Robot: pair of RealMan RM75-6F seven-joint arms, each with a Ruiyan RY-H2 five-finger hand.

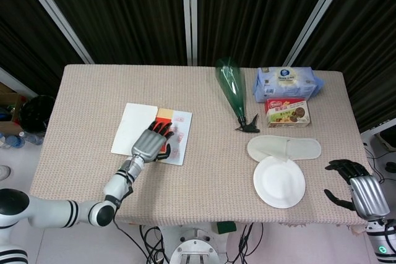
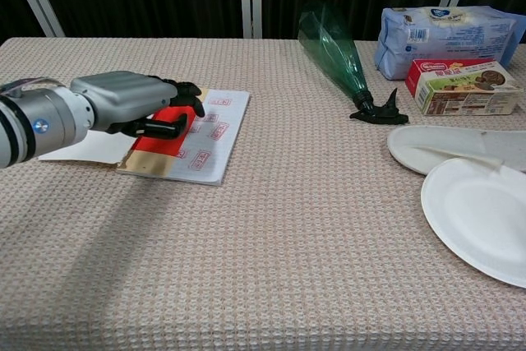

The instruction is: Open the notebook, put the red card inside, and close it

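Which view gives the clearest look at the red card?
The chest view: the red card lies on the open notebook beneath the left hand, its red face plain. In the head view the hand covers nearly all of it, leaving red slivers.

Hidden and cut-off parts, for you to note

Your left hand [image 2: 136, 100] covers most of the red card [image 2: 164, 131], so you cannot tell whether the fingers grip it or only rest on it. The chest view cuts off the paper plate [image 2: 481, 219] and the slipper [image 2: 460, 147] at its right edge, and your right hand [image 1: 362, 191] shows only in the head view.
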